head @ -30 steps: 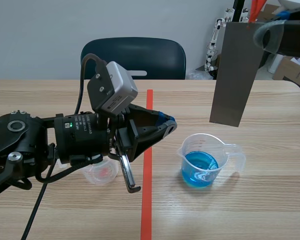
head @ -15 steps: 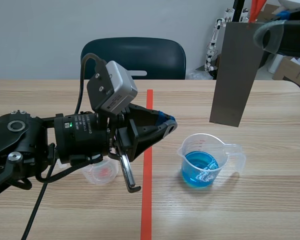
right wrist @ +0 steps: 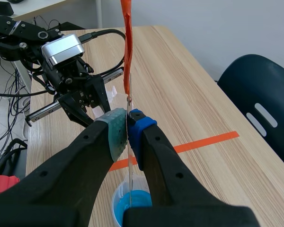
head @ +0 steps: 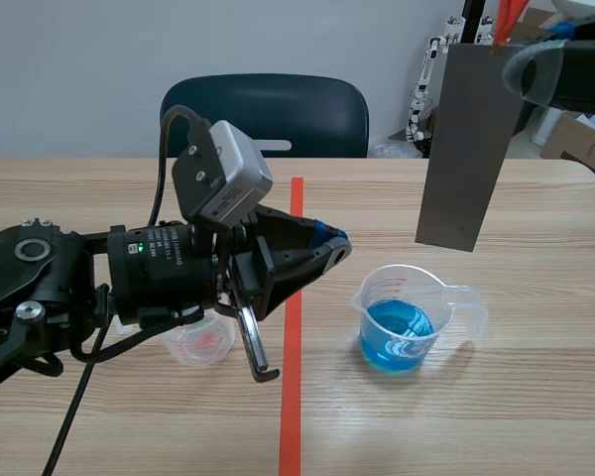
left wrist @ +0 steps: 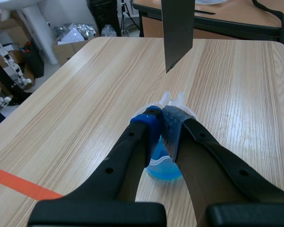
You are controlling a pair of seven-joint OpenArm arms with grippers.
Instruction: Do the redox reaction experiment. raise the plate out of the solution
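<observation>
**Item 1. Plate (head: pixel 466 149).** A flat grey metal sheet is hanging upright in the air. It is wholly out of the liquid, its lower edge well above the beaker's rim and somewhat to the far side of it. An orange-red strip (right wrist: pixel 127 42) is standing up from its top edge.

**Item 2. Right jaws.** These are clamping the plate's top edge, one pad on each face, as the right wrist view is showing edge-on. The right arm (head: pixel 575 74) is coming in high across the upper corner of the scene view.

**Item 3. Beaker (head: pixel 416 315).** This clear plastic vessel with a spout is standing on the tabletop (head: pixel 535 416) and holding blue solution (head: pixel 397 337) in its lower part. Nothing is dipping into it.

**Item 4. Left jaws.** These are pressed together on nothing. They are hovering low and pointing toward the beaker from just across the orange-red tape line (head: pixel 293 327), without touching it.

**Item 5. Small clear cup (head: pixel 203 342).** It is sitting under the left arm, with a reddish trace inside.

**Item 6. Chair (head: pixel 268 114).** This dark chair is standing behind the tabletop.

**Change note.** Over the last second, plate and both arms are staying where they were; only the glints on the blue surface are shifting slightly.

**Assessment.** The lift is looking finished, with the plate being held steady and clear of the solution. Nothing further is appearing necessary for this step beyond keeping the clamp firm.
</observation>
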